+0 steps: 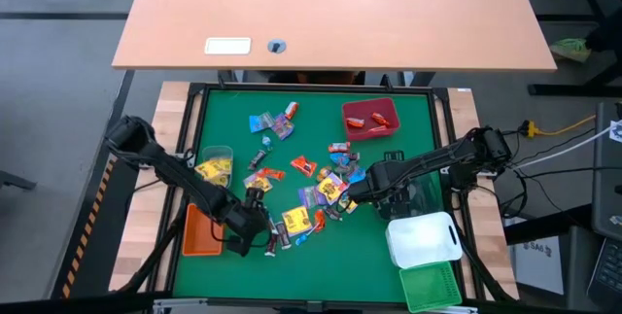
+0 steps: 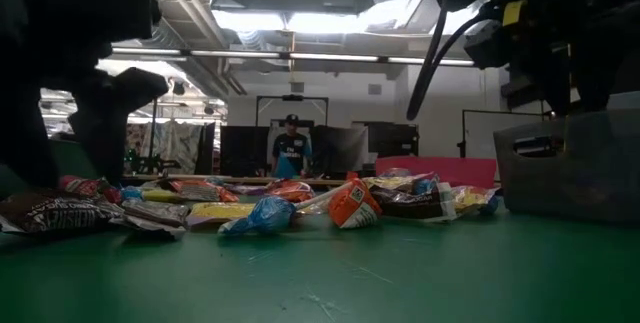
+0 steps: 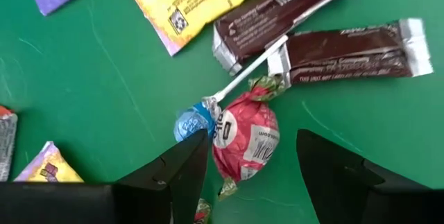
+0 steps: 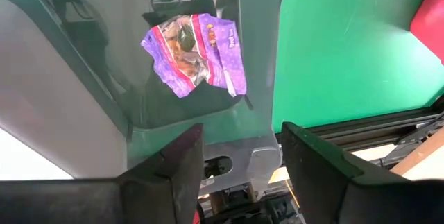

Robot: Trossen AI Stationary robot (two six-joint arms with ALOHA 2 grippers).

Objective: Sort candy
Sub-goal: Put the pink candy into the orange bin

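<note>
Candy (image 3: 244, 137) round, crinkly red foil, flat brown bars (image 3: 350, 50) beside

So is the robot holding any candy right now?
No. The left pincer is open around a red candy; the right pincer is open above a purple candy.

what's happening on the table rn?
Two robot arms are sorting a pile of candy on a green mat into small bins. The left gripper is open and low over a red candy, one finger beside it, nothing gripped. The right gripper is open over a clear bin that holds a purple candy bag. The red bin already holds a few pieces.
</note>
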